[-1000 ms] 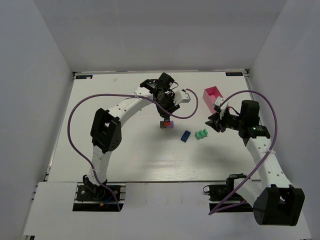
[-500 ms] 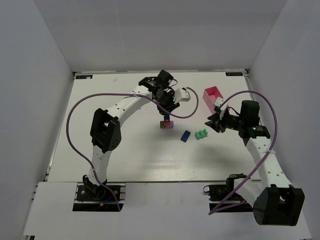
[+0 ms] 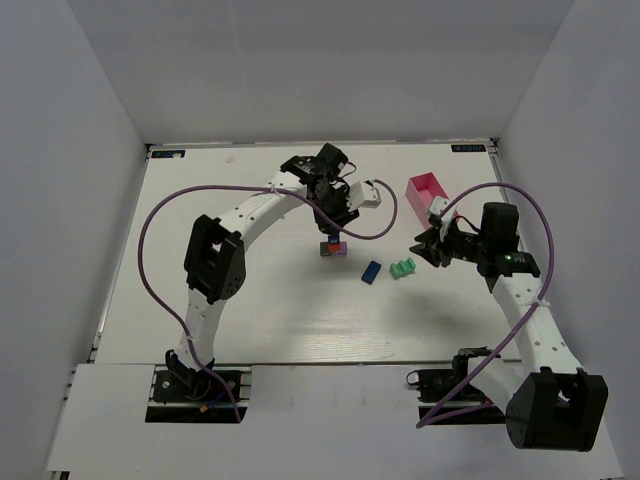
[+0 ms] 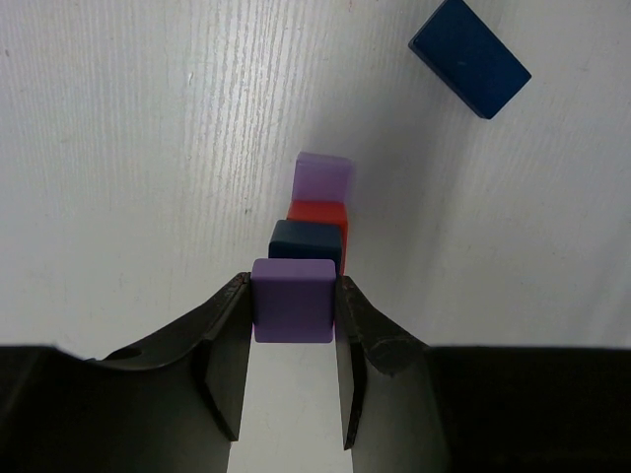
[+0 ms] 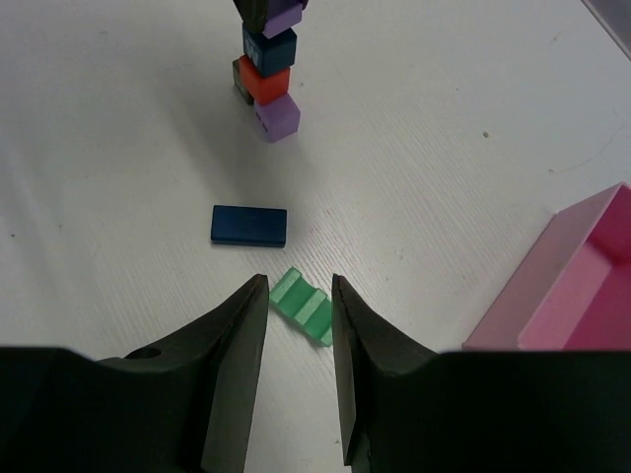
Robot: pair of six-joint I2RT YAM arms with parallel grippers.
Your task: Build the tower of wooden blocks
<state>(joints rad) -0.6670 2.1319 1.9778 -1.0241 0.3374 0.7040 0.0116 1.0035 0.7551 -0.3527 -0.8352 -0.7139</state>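
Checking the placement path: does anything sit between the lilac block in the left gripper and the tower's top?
Nothing visible does. The left gripper holds the lilac block above the dark blue top block of the tower; the flat blue block and green block lie aside.

Over the tower (image 3: 334, 248): left gripper (image 4: 293, 286), gripping a lilac block (image 4: 293, 307).
Right of tower: blue block (image 3: 372, 272), green block (image 3: 403, 268).
Far right corner: pink tray (image 3: 428, 195).
Left side of table (image 3: 200, 320): open.

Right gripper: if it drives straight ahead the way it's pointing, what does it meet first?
Most likely the green block, lying just ahead of the open right gripper. The blue block lies farther on, off to one side. Height above the table is unclear, so it might pass over.
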